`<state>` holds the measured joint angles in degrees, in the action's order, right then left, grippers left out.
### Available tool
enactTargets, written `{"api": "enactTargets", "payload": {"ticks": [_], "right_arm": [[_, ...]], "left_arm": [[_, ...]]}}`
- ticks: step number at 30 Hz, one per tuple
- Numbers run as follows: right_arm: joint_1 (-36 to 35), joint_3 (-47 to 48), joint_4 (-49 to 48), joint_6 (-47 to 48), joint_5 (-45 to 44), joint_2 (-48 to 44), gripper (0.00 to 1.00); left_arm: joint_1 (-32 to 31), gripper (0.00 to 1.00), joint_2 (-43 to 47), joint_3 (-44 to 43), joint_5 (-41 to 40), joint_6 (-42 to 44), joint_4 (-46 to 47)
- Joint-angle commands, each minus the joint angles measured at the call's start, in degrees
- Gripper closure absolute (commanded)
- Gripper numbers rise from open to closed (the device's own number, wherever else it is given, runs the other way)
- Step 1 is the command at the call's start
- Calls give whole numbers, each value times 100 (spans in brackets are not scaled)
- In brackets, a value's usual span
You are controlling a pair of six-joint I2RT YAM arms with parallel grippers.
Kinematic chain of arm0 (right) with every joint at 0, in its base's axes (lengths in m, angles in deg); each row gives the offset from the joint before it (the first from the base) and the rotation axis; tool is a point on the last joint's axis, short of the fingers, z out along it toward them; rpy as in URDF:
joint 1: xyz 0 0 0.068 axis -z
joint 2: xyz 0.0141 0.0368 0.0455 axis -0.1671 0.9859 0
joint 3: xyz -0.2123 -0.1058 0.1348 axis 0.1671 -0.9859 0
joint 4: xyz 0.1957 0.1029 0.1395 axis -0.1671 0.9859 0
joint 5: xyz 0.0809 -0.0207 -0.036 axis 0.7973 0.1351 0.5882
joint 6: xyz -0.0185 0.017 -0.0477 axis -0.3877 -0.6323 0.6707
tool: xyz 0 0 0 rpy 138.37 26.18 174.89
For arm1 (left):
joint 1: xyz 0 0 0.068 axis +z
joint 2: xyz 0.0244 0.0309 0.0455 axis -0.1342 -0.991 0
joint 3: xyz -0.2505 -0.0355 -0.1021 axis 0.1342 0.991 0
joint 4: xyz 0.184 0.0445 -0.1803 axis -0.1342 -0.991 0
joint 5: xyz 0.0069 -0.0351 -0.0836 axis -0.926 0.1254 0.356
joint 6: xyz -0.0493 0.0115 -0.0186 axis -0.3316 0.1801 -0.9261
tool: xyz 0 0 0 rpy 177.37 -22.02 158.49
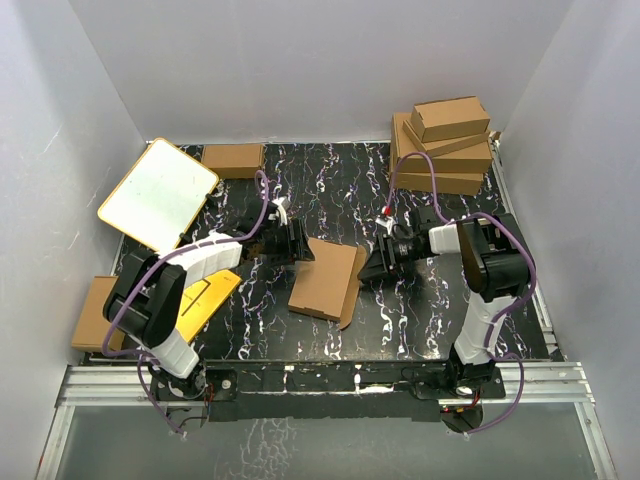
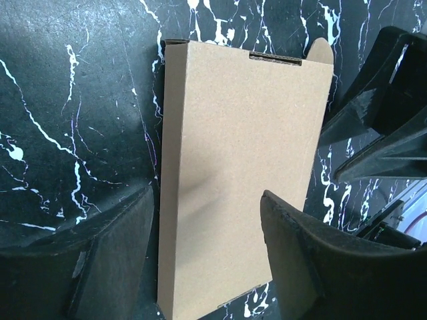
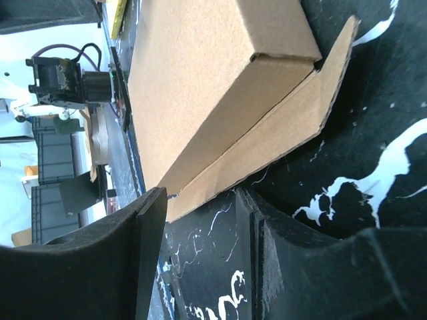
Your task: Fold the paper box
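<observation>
Paper box [image 1: 325, 278] lies centre frame, side flap [image 3: 267, 143] untucked. Left gripper [image 2: 208, 200] and right gripper [image 3: 200, 200] stand open, holding nothing. Risk: an unpinned box slides when the flap is pushed.

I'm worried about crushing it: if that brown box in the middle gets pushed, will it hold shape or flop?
The paper box probably holds shape: its top panel lies flat with crisp edges. Thin cardboard, it is likely light and would slide on the table rather than tip. Its side flap stands open at the crease and may swing if nudged.
</observation>
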<state>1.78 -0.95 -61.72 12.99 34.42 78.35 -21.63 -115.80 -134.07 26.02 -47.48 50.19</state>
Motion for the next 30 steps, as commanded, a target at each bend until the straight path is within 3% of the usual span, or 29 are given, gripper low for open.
{"api": "enactTargets", "payload": {"ticks": [1,12,19,30], "right_arm": [[58,290,-234,65,-100,42,50],[-160,772,-336,-348,-99,339,54],[-377,874,-477,-560,-167,199,55],[-459,983,-548,-699,-43,238,57]], "left_arm": [[60,38,73,-273,69,199,20],[122,44,-1199,-1168,526,382,-171],[113,56,-1400,-1201,891,227,6],[-120,56,-1646,-1347,988,185,41]]}}
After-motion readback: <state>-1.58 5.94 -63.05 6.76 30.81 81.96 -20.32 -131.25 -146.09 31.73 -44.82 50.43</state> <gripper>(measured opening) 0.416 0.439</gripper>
